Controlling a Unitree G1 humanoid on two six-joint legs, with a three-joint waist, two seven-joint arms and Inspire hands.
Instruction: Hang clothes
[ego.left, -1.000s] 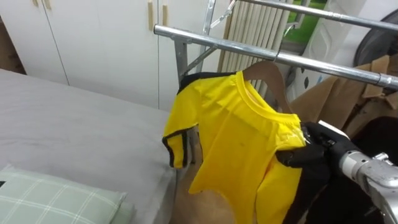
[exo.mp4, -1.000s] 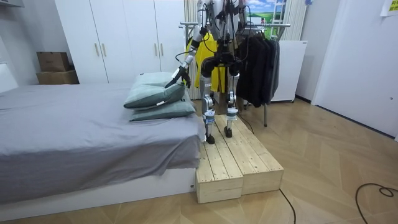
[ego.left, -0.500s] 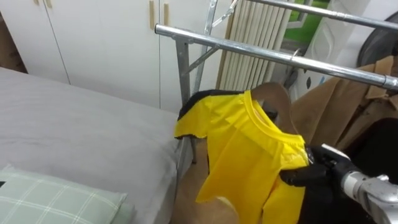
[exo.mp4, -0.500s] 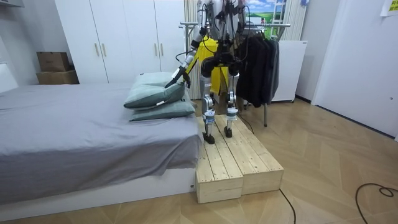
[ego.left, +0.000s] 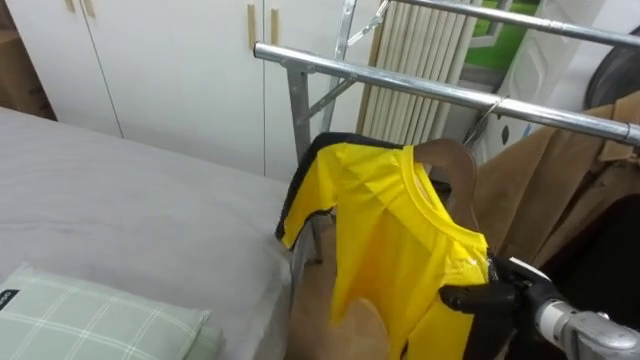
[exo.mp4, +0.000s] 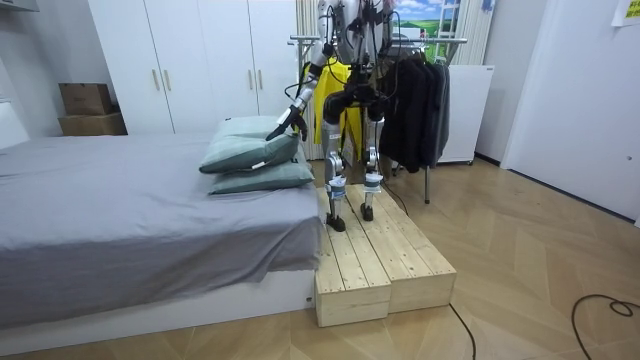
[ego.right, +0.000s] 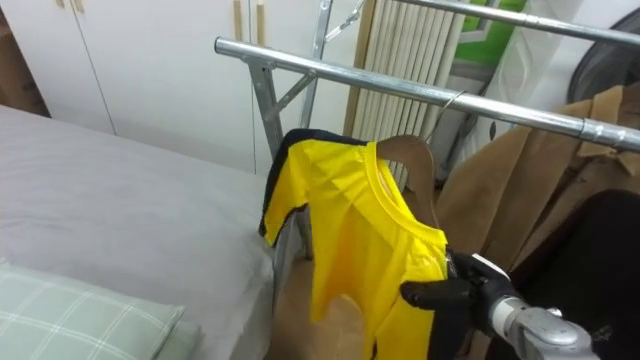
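Left eye view: your right hand (ego.left: 492, 296) pinches the yellow shirt (ego.left: 380, 230) by its shoulder, its hanger (ego.left: 455, 165) hooked on the rail (ego.left: 400, 83). Your left hand (exo.mp4: 286, 122) is out over the pillows (exo.mp4: 250, 152); its grip is open.

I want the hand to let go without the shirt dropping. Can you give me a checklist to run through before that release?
1. Hanger hook over the rail: cannot tell; it sits right at the rail.
2. Yellow shirt seated on the hanger: ok, collar round its neck.
3. Right hand holding: ok, fingers pinch the shirt's shoulder.
4. Room beside the brown coat: ok, shirt hangs to its left.
5. Left hand out of the way: ok, over the pillows.
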